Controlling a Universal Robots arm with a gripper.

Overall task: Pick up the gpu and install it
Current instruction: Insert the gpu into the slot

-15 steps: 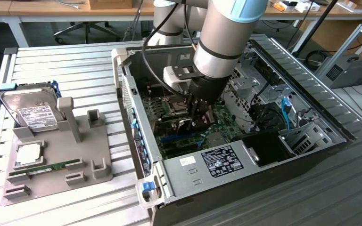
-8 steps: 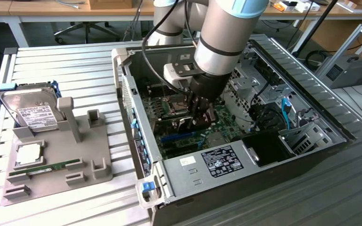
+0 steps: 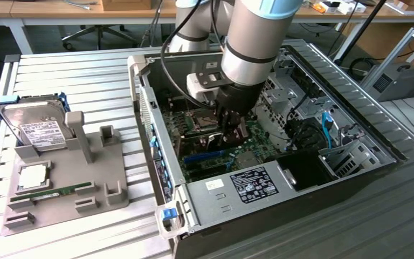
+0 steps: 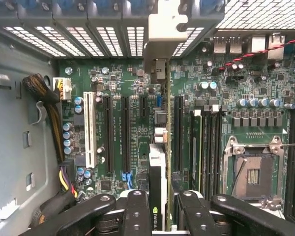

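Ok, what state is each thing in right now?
gpu, gripped on edge inside the case, over the card slots; cannot tell if it is seated.
hand, shut on the gpu.
computer case, lying on its side, side panel off.
hard drive, standing upright in the grey holder.
memory stick, standing on its long edge in the holder.

The exterior view looks down obliquely at the open computer case [image 3: 147, 102]; the wrist view sits close, seemingly facing its motherboard [image 4: 113, 78], which both share.
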